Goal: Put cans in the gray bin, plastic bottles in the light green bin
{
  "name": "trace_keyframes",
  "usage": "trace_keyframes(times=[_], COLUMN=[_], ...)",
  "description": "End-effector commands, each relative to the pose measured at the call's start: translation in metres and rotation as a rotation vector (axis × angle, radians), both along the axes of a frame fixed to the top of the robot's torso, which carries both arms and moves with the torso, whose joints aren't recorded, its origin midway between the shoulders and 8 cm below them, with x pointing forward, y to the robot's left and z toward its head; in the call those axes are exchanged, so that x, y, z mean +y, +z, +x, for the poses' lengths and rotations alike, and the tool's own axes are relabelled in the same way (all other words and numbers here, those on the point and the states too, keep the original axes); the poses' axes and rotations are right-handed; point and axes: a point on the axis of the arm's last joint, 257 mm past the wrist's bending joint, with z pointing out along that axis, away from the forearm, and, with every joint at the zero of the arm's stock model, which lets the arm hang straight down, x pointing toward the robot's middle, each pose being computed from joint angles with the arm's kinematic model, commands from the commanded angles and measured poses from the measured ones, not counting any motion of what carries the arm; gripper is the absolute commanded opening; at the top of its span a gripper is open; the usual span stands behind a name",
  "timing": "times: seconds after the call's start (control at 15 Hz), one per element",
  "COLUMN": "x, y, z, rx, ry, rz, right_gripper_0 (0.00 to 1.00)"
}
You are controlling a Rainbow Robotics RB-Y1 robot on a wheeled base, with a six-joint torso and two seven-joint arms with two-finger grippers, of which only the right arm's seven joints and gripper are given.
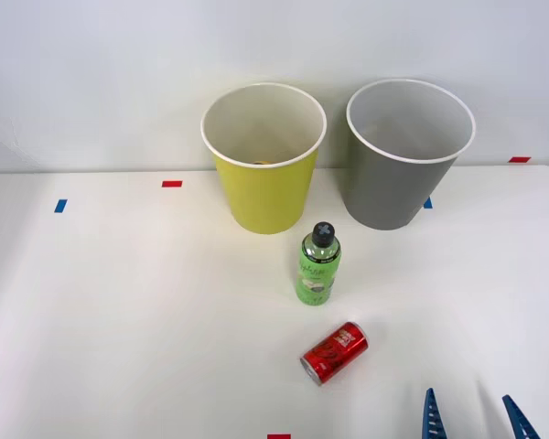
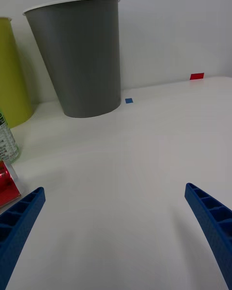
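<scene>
The gripper [image 1: 471, 416] sits at the lower right of the front view, fingers spread and empty, probably readied for a pick. The can [image 1: 334, 352] lies on its side just left of it, mid-lower frame; the bottle [image 1: 317, 265] stands above. The green bin [image 1: 263, 155] and gray bin [image 1: 406, 152] stand side by side at the top. The front view looks into the bins; the wrist view shows the gray bin's [image 2: 79, 58] outer wall.
</scene>
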Motion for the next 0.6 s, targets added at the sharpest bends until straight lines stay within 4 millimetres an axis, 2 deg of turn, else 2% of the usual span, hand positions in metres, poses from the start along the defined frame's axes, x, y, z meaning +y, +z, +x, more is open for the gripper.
trace_keyframes(times=[0.07,0.6], x=[0.0,0.0], y=[-0.0001,-0.0001], z=[0.0,0.0], rx=[0.0,0.0], ry=[0.0,0.0], rz=[0.0,0.0], right_gripper_0=[1.0,1.0])
